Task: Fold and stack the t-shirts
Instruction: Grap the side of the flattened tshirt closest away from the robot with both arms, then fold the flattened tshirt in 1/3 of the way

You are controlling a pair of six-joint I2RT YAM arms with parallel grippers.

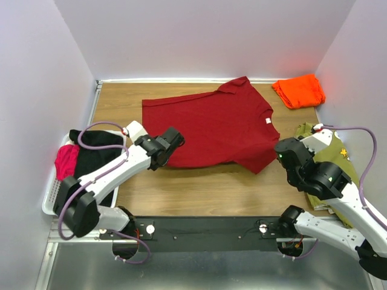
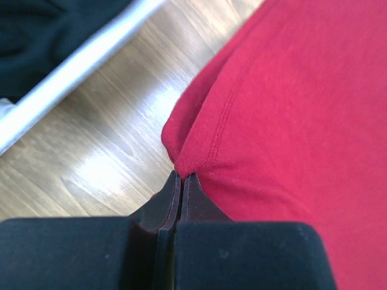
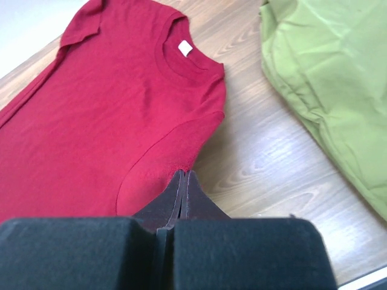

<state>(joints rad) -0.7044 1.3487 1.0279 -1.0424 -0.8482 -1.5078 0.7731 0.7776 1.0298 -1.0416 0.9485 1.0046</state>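
A dark red t-shirt (image 1: 211,130) lies spread on the wooden table, its neck with a white label (image 1: 266,121) to the right. My left gripper (image 1: 179,141) is shut, pinching the shirt's near left hem corner (image 2: 181,158); its tips (image 2: 182,176) meet on the cloth. My right gripper (image 1: 277,155) is shut on the edge of the near sleeve (image 3: 175,151), tips (image 3: 184,174) together. The label also shows in the right wrist view (image 3: 183,48). A folded bright orange t-shirt (image 1: 299,90) lies at the back right corner.
An olive green shirt (image 1: 331,151) lies at the right under my right arm and shows in the right wrist view (image 3: 326,78). A white basket (image 1: 51,196) with black and pink clothes stands at the left; its rim (image 2: 78,66) is near the left gripper. Walls enclose the table.
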